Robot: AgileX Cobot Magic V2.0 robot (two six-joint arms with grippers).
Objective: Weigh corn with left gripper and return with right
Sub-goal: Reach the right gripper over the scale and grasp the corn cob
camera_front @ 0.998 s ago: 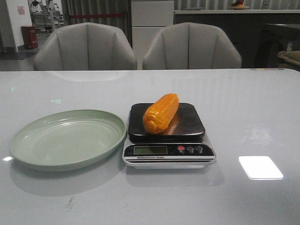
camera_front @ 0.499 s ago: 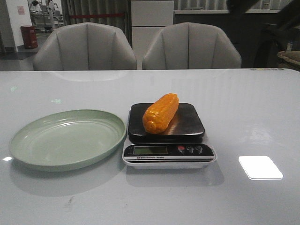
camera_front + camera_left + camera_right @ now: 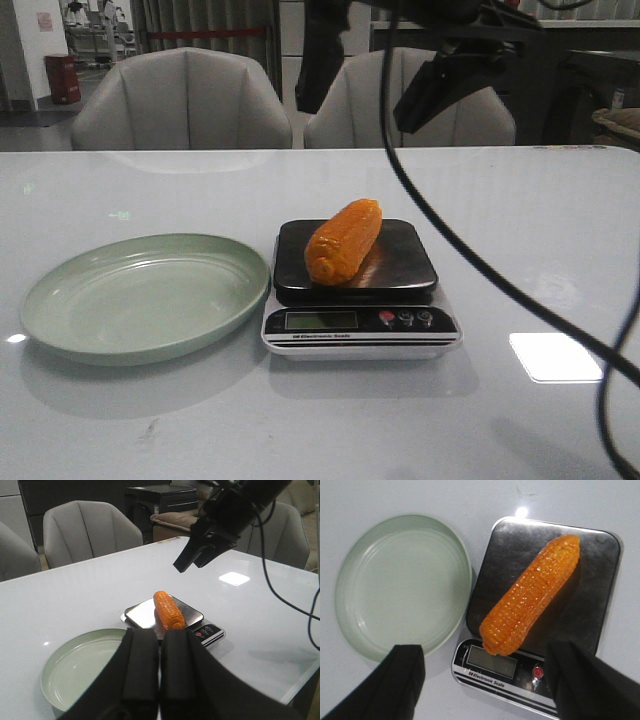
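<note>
Orange corn (image 3: 343,241) on scale (image 3: 360,290), right end effector (image 3: 482,680) open above, left end effector (image 3: 160,675) closed.

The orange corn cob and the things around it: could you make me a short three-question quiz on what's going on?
1. Where does the orange corn cob lie?
2. True or false: the pale green round plate holds food.
3. Which gripper is open above the black digital scale: A) left gripper, B) right gripper?

Key:
1. On the scale's platform.
2. False; it is bare.
3. B; the left gripper is shut and off to the side.
</note>
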